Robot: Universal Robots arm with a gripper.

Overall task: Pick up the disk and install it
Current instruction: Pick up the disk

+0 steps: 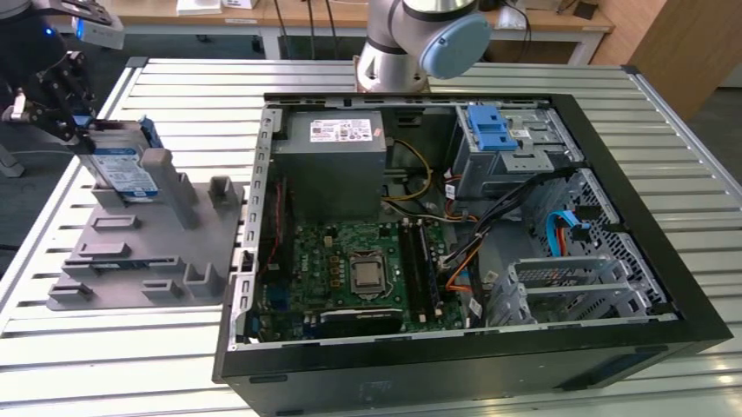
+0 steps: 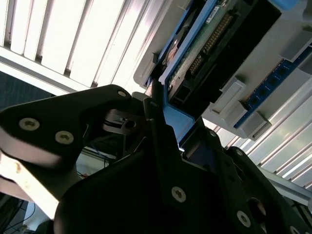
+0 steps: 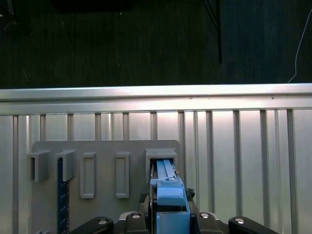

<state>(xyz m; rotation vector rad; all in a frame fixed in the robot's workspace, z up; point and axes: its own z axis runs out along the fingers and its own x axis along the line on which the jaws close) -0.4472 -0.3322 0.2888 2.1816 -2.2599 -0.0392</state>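
The claw [image 2: 171, 122] is closed on the disk [image 2: 209, 44], with its black fingers [image 2: 158, 119] set against the blue bracket along the drive's upper edge. That edge is judged to have been chosen because it stands proud of the slot and can be reached from above. The disk is kept upright, on edge, in an end slot of a grey holder [image 1: 139, 252] at the exterior view's left. Its lower part sits between the slot walls, so it is judged gripped but not yet lifted out. The holder is carried by a slatted metal counter [image 1: 116, 373].

Just beside the holder, toward the exterior view's right, an open computer case [image 1: 464, 369] is laid on its side so that its inside faces upward. A grey power-supply box [image 1: 334, 165] and a green motherboard [image 1: 360, 269] are seen within. Farther off, a perforated metal cage [image 1: 522, 156] with a blue latch [image 1: 492, 132] is mounted in the far corner. Cables [image 1: 510, 204] are looped close beside that cage and could be caught by anything brought in there. The arm's base [image 1: 406, 43] is fixed behind the case
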